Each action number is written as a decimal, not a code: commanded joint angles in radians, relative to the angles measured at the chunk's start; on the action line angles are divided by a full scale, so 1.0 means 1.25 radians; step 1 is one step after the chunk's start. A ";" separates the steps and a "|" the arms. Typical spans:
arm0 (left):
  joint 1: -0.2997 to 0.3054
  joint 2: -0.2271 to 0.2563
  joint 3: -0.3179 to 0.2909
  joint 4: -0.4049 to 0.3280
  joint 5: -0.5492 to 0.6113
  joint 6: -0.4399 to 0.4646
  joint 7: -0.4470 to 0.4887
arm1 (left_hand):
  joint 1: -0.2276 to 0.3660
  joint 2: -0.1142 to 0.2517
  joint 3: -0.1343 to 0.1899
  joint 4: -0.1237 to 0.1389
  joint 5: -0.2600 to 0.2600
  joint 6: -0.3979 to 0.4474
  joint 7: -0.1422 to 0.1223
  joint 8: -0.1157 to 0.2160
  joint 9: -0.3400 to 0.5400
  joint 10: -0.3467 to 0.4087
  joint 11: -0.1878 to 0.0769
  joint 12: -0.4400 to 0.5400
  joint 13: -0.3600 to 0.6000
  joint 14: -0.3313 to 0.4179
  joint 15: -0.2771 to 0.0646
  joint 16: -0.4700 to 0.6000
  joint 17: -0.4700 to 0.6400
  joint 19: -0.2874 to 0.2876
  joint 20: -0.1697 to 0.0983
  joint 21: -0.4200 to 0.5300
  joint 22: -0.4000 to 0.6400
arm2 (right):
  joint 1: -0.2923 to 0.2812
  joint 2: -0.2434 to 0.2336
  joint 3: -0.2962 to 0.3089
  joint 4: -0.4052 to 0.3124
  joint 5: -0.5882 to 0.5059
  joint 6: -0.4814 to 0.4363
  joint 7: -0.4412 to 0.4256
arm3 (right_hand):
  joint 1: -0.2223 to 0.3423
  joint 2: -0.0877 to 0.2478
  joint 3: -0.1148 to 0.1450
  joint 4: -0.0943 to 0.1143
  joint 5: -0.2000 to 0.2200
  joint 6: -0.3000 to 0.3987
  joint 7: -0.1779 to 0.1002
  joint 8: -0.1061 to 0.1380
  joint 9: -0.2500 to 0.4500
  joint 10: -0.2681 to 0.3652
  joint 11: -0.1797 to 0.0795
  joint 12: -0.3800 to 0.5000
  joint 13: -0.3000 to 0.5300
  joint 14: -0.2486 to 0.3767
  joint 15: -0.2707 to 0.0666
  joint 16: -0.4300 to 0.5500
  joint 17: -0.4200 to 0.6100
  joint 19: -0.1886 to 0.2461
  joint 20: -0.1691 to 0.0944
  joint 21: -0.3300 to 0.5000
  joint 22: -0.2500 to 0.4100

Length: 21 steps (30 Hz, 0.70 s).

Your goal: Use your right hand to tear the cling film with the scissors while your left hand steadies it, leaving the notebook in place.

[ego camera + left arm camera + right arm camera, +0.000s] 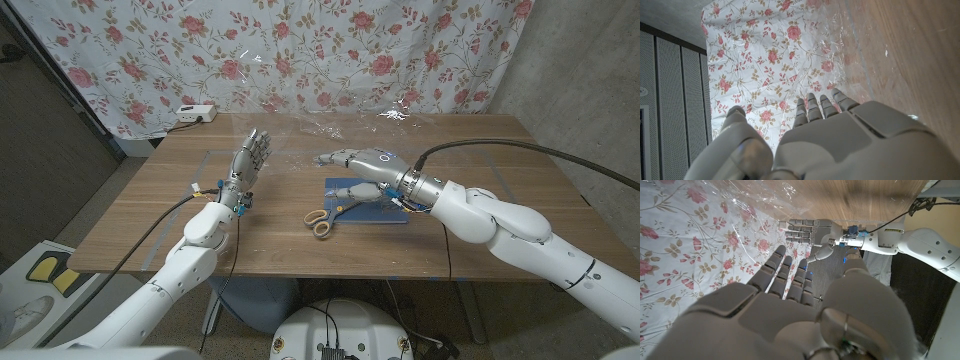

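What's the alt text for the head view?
Both robot hands hover empty over a wooden table: left hand upright with fingers spread, right hand above a blue notebook. Scissors lie partly on the notebook; clear cling film hangs behind.

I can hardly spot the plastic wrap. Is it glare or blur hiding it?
Head view: sharp; the cling film shows only as faint glints. Left wrist view: film wrinkles shine, left hand close and soft. Right wrist view: right hand blurred up close.
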 commanded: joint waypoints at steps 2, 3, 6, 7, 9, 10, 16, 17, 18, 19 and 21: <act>0.010 -0.002 -0.005 -0.004 -0.014 -0.001 -0.003 | 0.002 0.010 0.001 -0.004 0.005 0.006 0.000 -0.003 0.002 0.006 -0.003 0.001 0.002 0.003 -0.007 0.001 0.003 0.002 0.005 0.000 0.004 | 0.019 0.007 -0.025 0.011 -0.031 -0.027 0.007 | 0.010 0.006 0.010 0.000 -0.002 0.004 -0.003 -0.004 0.001 0.008 0.001 0.006 0.006 0.005 -0.083 0.008 0.007 -0.002 0.006 -0.002 0.003; 0.010 -0.002 -0.006 -0.005 -0.016 -0.001 -0.003 | 0.002 0.010 0.001 -0.004 0.005 0.006 0.000 -0.003 0.002 0.005 -0.003 0.000 0.002 0.003 -0.008 0.001 0.003 0.002 0.005 0.000 0.004 | 0.021 0.007 -0.027 0.012 -0.031 -0.028 0.010 | 0.010 0.006 0.010 0.000 -0.002 0.005 -0.002 -0.004 0.001 0.008 0.001 0.006 0.006 0.005 -0.083 0.008 0.007 -0.002 0.005 -0.002 0.003; 0.011 -0.001 -0.007 -0.006 -0.015 -0.001 -0.002 | 0.002 0.010 0.001 -0.004 0.005 0.006 -0.001 -0.003 0.002 0.005 -0.002 0.000 0.002 0.003 -0.007 0.001 0.003 0.002 0.004 0.000 0.004 | 0.027 0.007 -0.033 0.013 -0.031 -0.034 0.017 | 0.012 0.006 0.010 -0.001 -0.003 0.006 -0.002 -0.005 0.001 0.008 0.001 0.008 0.008 0.003 -0.085 0.008 0.009 -0.006 0.005 -0.004 0.003; 0.011 -0.001 -0.007 -0.006 -0.015 -0.001 -0.002 | 0.002 0.011 0.001 -0.005 0.005 0.006 0.000 -0.003 0.002 0.005 -0.002 0.000 0.002 0.003 -0.008 0.001 0.003 0.002 0.004 0.000 0.004 | 0.029 0.007 -0.035 0.012 -0.033 -0.037 0.021 | 0.013 0.005 0.011 -0.001 -0.003 0.007 -0.002 -0.005 0.001 0.008 0.001 0.008 0.008 0.002 -0.085 0.008 0.010 -0.007 0.006 -0.005 0.003; 0.010 -0.001 -0.007 -0.005 -0.015 -0.001 -0.003 | 0.002 0.011 0.001 -0.005 0.005 0.006 0.000 -0.003 0.002 0.006 0.001 0.001 0.002 0.003 -0.007 0.001 0.003 0.002 0.005 0.000 0.004 | 0.033 0.007 -0.039 0.012 -0.040 -0.040 0.023 | 0.015 0.005 0.011 -0.002 -0.003 0.007 -0.002 -0.005 0.001 0.007 0.001 0.009 0.009 0.000 -0.085 0.007 0.011 -0.010 0.007 -0.006 0.003; 0.010 -0.001 -0.007 -0.005 -0.015 -0.001 -0.003 | 0.002 0.011 0.001 -0.005 0.005 0.006 -0.001 -0.003 0.002 0.006 0.000 0.001 0.002 0.003 -0.007 0.001 0.003 0.002 0.005 0.000 0.004 | 0.035 0.007 -0.041 0.012 -0.040 -0.042 0.025 | 0.018 0.005 0.012 -0.003 -0.004 0.007 -0.002 -0.005 0.001 0.017 -0.002 0.014 0.011 -0.001 -0.085 0.008 0.014 -0.011 0.007 -0.007 0.003; 0.005 -0.002 -0.004 -0.002 -0.009 0.001 -0.001 | 0.002 0.011 0.001 -0.005 0.005 0.006 0.000 -0.003 0.002 0.006 -0.002 0.000 0.002 0.002 -0.007 0.001 0.003 0.002 0.005 0.000 0.004 | 0.048 0.007 -0.053 0.016 -0.050 -0.044 0.033 | 0.026 0.003 0.014 -0.004 -0.006 0.013 -0.006 -0.005 0.001 0.038 -0.009 0.025 0.015 -0.003 -0.089 0.010 0.020 -0.012 0.005 -0.008 0.002; 0.005 -0.002 -0.004 -0.001 -0.010 0.001 0.000 | 0.002 0.011 0.001 -0.005 0.005 0.006 0.000 -0.003 0.002 0.006 0.001 0.000 0.002 0.002 -0.007 0.001 0.003 0.002 0.004 0.000 0.004 | 0.051 0.006 -0.055 0.016 -0.050 -0.044 0.036 | 0.028 0.003 0.015 -0.005 -0.006 0.014 -0.005 -0.005 0.001 0.041 -0.009 0.027 0.016 -0.003 -0.090 0.011 0.021 -0.012 0.005 -0.008 0.002; 0.005 -0.003 -0.004 -0.001 -0.009 0.000 0.001 | 0.002 0.011 0.001 -0.005 0.005 0.006 0.000 -0.003 0.002 0.006 0.001 0.000 0.002 0.002 -0.007 0.001 0.003 0.002 0.005 0.000 0.004 | 0.053 0.007 -0.058 0.017 -0.056 -0.043 0.036 | 0.028 0.003 0.015 -0.005 -0.006 0.014 -0.006 -0.005 0.001 0.043 -0.010 0.028 0.016 -0.002 -0.091 0.011 0.022 -0.012 0.005 -0.008 0.002; 0.005 -0.004 -0.005 0.000 -0.008 -0.001 0.001 | 0.002 0.011 0.001 -0.005 0.005 0.007 0.000 -0.003 0.002 0.006 0.001 0.000 0.002 0.003 -0.007 0.001 0.003 0.002 0.004 0.000 0.004 | 0.055 0.007 -0.060 0.017 -0.062 -0.043 0.034 | 0.031 0.002 0.016 -0.005 -0.007 0.016 -0.006 -0.005 0.002 0.047 -0.010 0.031 0.018 0.005 -0.096 0.015 0.024 -0.012 0.004 -0.008 0.002; 0.005 -0.004 -0.005 0.000 -0.009 -0.002 0.000 | 0.002 0.011 0.001 -0.006 0.005 0.007 -0.001 -0.003 0.002 0.007 0.001 0.000 0.002 0.003 -0.007 0.001 0.003 0.002 0.005 0.000 0.004 | 0.062 0.007 -0.065 0.020 -0.057 -0.042 0.046 | 0.033 0.001 0.016 -0.005 -0.007 0.018 -0.005 -0.005 0.002 0.050 -0.009 0.033 0.019 0.013 -0.100 0.019 0.026 -0.010 0.001 -0.007 0.001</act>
